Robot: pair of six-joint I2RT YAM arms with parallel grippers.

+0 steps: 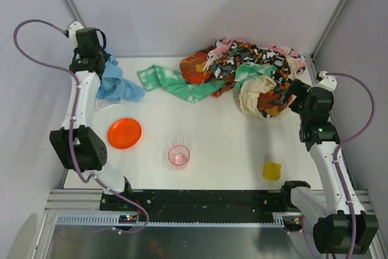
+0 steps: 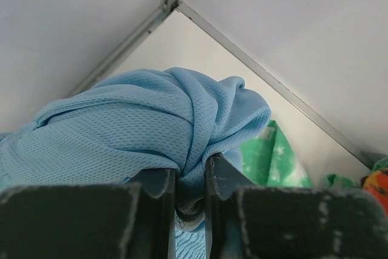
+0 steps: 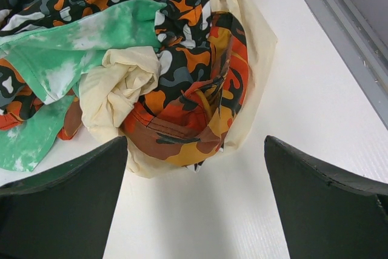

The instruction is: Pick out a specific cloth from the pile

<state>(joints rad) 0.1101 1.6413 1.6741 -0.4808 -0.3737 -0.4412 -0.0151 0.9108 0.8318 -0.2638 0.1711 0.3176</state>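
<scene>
The sky-blue cloth (image 1: 117,83) hangs at the far left of the table from my left gripper (image 1: 97,57), clear of the pile. In the left wrist view the blue cloth (image 2: 151,125) is pinched between my two fingers, and my left gripper (image 2: 190,180) is shut on it. The pile (image 1: 248,74) of orange-black prints, pink, cream and green pieces lies at the far right. My right gripper (image 1: 295,96) is open and empty at the pile's right edge. In the right wrist view my right gripper (image 3: 195,168) hovers just before the pile (image 3: 182,89).
A green cloth with white blotches (image 1: 176,84) stretches from the pile toward the blue cloth. An orange plate (image 1: 124,133), a pink cup (image 1: 179,155) and a yellow block (image 1: 272,171) sit nearer the front. Walls close the left, back and right.
</scene>
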